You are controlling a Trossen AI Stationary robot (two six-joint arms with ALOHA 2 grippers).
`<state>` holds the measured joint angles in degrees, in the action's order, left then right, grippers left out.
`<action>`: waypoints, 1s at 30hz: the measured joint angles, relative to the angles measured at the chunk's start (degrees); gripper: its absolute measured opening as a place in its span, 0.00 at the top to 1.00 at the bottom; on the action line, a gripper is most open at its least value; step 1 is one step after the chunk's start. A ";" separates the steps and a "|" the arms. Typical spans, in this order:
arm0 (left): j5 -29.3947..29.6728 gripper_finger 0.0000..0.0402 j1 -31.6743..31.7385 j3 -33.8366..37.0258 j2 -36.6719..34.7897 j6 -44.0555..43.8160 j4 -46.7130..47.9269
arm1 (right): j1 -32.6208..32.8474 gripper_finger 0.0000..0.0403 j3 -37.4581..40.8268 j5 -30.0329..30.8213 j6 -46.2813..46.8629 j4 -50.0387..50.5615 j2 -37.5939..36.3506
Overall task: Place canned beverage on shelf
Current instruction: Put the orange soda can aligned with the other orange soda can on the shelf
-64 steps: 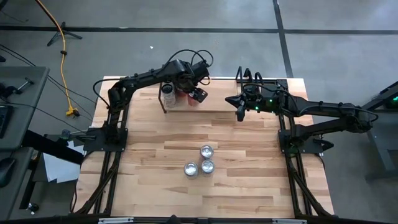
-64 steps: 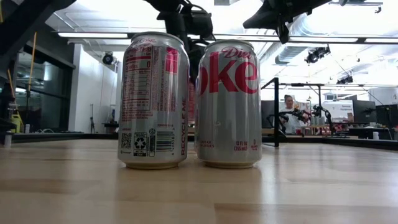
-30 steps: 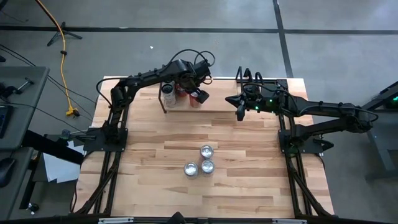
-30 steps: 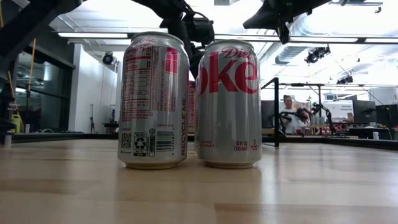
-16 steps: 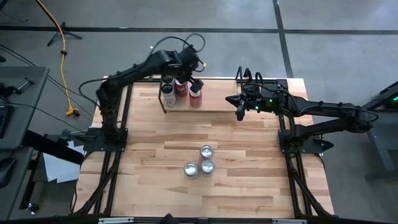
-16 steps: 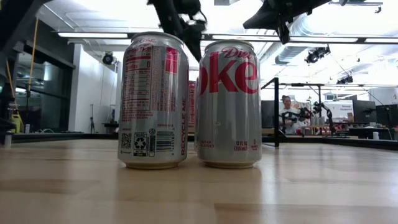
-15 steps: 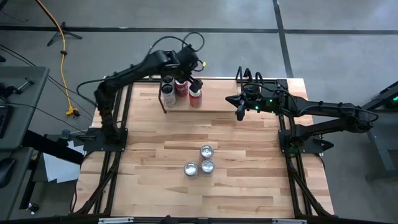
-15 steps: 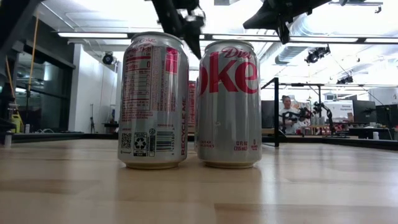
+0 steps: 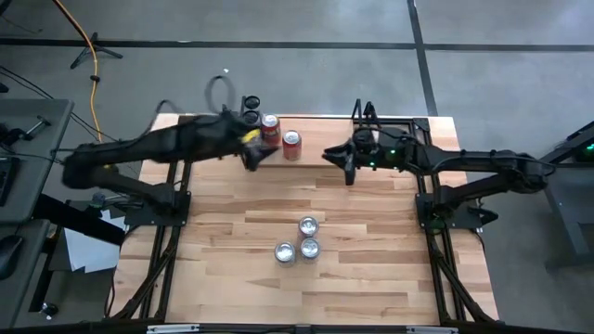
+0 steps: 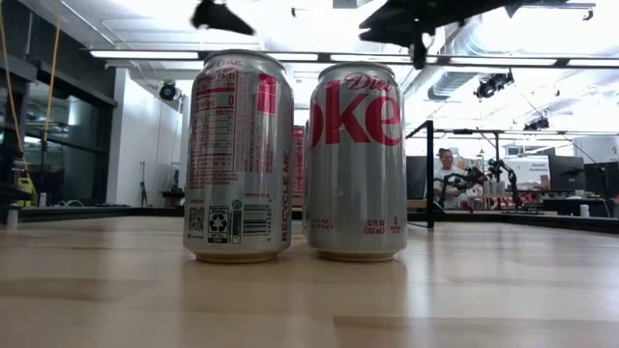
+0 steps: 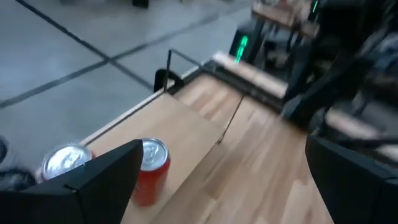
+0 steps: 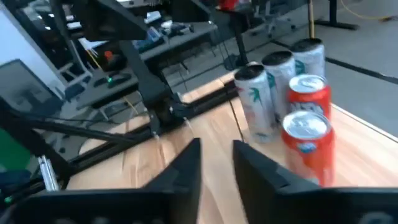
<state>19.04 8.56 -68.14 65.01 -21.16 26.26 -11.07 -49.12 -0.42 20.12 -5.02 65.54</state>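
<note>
Left gripper (image 9: 249, 153) fingers spread wide, grasping nothing, at shelf (image 9: 316, 156) left end, near front edge. Right gripper (image 9: 347, 169) near shelf right end, fingers slightly parted, narrow gap, nothing between. Two red cans (image 9: 281, 135) upright on shelf beside silver cans (image 12: 273, 87). Three silver cans (image 9: 299, 241) clustered at table (image 9: 223, 241) centre, well apart from shelf
</note>
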 joint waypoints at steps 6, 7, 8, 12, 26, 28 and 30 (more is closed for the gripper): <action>0.81 0.00 -0.48 10.94 -14.94 -3.76 -3.80 | 1.00 0.52 -3.08 4.04 0.18 -4.74 8.24; 0.79 0.00 -0.48 11.66 -16.89 -3.38 -3.60 | 1.15 0.47 -3.84 4.28 0.67 -4.53 9.51; 0.81 0.00 -0.48 12.06 -18.70 -2.58 -3.54 | 1.25 0.42 -4.98 4.43 1.21 -4.54 11.17; 0.84 0.00 -0.33 12.09 -23.67 2.76 -4.24 | 1.49 0.25 -10.92 4.44 0.74 -1.50 17.28; 1.67 0.00 0.91 12.09 -28.05 11.61 -3.94 | 1.35 0.07 -29.04 13.61 -7.18 32.63 33.60; 2.12 0.00 0.91 12.09 -27.80 11.65 -3.95 | 1.32 0.07 -27.69 13.70 -7.78 32.96 34.01; 2.21 0.00 0.91 12.09 -27.51 10.90 -3.94 | 1.32 0.07 -25.30 14.12 -8.70 31.77 34.01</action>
<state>21.26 9.47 -56.05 37.50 -10.26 22.33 -9.76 -74.42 13.70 11.42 26.74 99.55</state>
